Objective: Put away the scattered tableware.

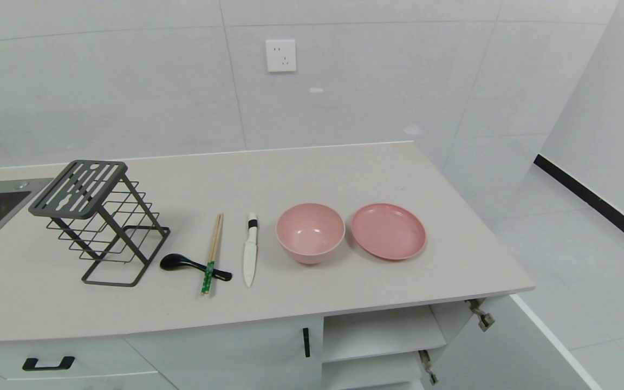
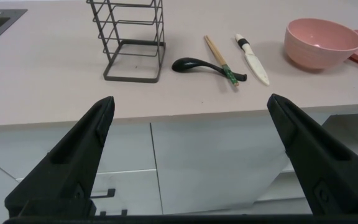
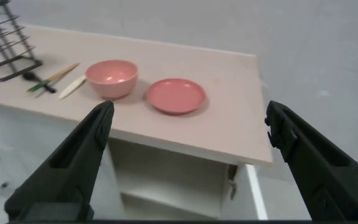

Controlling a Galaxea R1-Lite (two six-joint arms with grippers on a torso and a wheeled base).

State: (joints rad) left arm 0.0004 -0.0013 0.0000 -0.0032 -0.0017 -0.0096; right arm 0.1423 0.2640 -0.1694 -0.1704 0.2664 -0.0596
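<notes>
tableware in a row along the counter front, nothing gripped

the counter (image 1: 344, 173) is noted as bearing every piece. under its right end a cupboard (image 1: 382, 330) is seen with door swung open and shelves bared. at the left end a dark wire rack (image 1: 101, 216) is stood.

the left gripper (image 2: 191, 101) is held out before the counter's front edge, fingers spread wide, nothing between them; the rack and the long pieces are faced. the right gripper (image 3: 189, 107) is held likewise, fingers wide apart and empty; the two pink pieces are faced.

the pink plate (image 1: 388, 231) is laid farthest right, just beside the upright pink bowl (image 1: 310, 233). left of the bowl the white knife (image 1: 250, 250) is laid with long axis front to back, black-banded end away, point toward the front edge. the chopsticks (image 1: 212, 252) are laid paired, near parallel to the knife, green ends frontward. the black spoon (image 1: 182, 264) is laid crosswise, scoop near the rack's foot, handle crossing the chopsticks' green ends.

judged: plate and bowl are nearer the right arm; knife, chopsticks and spoon nearer the left. knife and chopsticks are pointed end-on at the left fingers, so a grasp across their axis is likely called for.
</notes>
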